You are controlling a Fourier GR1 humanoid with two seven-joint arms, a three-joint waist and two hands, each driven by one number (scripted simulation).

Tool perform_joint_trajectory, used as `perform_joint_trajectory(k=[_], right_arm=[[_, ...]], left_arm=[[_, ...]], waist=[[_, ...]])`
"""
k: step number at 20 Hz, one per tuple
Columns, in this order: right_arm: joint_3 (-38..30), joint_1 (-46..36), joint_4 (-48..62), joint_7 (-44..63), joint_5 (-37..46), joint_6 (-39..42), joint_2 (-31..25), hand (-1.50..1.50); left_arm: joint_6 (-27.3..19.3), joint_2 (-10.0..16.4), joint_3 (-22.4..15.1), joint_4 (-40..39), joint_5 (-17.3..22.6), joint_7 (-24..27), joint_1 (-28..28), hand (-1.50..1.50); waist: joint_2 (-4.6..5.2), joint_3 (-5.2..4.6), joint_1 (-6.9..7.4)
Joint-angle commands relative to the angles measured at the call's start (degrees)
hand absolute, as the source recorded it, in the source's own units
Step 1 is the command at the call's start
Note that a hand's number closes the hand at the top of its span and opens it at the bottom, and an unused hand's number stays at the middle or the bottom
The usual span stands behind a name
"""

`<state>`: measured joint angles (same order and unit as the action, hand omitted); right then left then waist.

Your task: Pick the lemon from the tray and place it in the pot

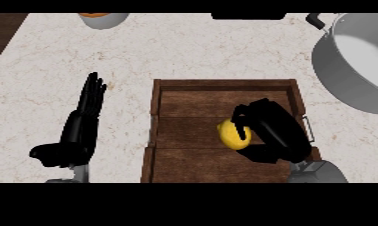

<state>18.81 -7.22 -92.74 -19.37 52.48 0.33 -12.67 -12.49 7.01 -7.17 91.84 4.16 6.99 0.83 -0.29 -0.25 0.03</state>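
Black hands (75, 132), grey forearms (323, 173)

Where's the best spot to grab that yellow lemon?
Round its fat middle, from above on the right. The lemon lies round on the flat floor of the wooden tray, away from the walls, and the right hand curls round it there.

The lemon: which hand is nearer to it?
Right. The right hand curls round the lemon from its right; the left hand is open beyond the tray, to its left.

the lemon (235, 139) lies in the tray (193, 104); the pot (330, 76) stands behind and right of it.
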Motion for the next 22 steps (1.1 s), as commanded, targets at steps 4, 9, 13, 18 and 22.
perform_joint_trajectory(k=[4, 9, 13, 18, 22], right_arm=[[-16.73, -6.91, 10.31, 20.88, 2.46, -3.47, 3.27, 1.50], [-27.42, -11.12, 16.16, 38.37, 5.98, -4.81, 1.23, 1.50], [-32.00, -21.78, 20.10, 52.62, 13.56, -7.57, -1.11, 1.50], [-33.29, -34.17, 27.98, 67.29, 25.54, -9.08, -5.03, 1.50], [-33.24, -43.24, 35.29, 78.40, 33.46, -6.18, -7.14, 1.50]], left_arm=[[0.98, 0.05, 0.12, -0.10, 0.37, 0.30, -0.63, 0.00], [1.20, 0.48, -0.23, 0.86, -0.16, 0.45, -1.84, 0.00], [2.20, -0.22, -2.11, -0.03, -0.41, -0.15, -3.02, 0.00], [2.60, -1.33, -3.36, -0.43, -0.38, -0.44, -4.70, 0.00], [2.58, -1.93, -4.71, -1.58, -1.49, -0.50, -5.83, 0.00]], waist=[[1.62, 0.06, 1.40], [3.27, -0.22, 2.70], [3.17, -0.24, 5.86], [3.14, -0.12, 8.54], [3.38, -0.11, 9.41]])
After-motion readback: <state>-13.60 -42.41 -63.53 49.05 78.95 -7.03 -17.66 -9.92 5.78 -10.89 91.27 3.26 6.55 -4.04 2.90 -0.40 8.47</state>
